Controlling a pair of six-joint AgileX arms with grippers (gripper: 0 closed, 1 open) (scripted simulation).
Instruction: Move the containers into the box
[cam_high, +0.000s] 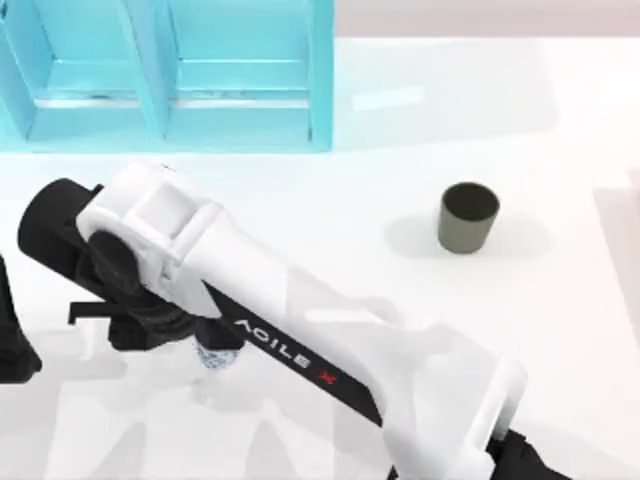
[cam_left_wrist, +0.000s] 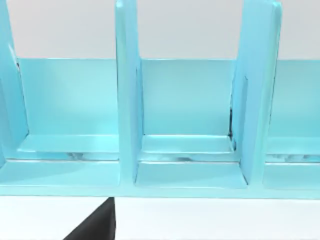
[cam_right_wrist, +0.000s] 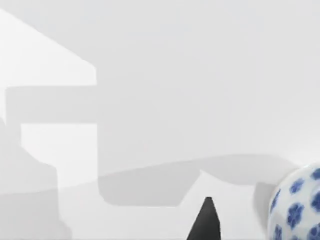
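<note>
Right arm (cam_high: 300, 330) stretches across the table's near left, its gripper over the blue-patterned cup (cam_high: 215, 357); can't tell if its fingers have closed. Looks like the pickup step, so next it needs a firm hold before carrying to the box (cam_high: 170, 110); the olive cup (cam_high: 467, 217) waits far right.

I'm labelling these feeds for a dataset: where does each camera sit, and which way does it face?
Top view: above the table, looking down at the light-blue box, the olive cup and the right arm stretched across toward the table's left.
Left wrist view: on the left arm, facing the box's compartments; a dark end-effector tip shows.
Right wrist view: on the right arm, facing the tabletop, a finger beside the blue-patterned cup.
Shared: the box; the patterned cup.
</note>
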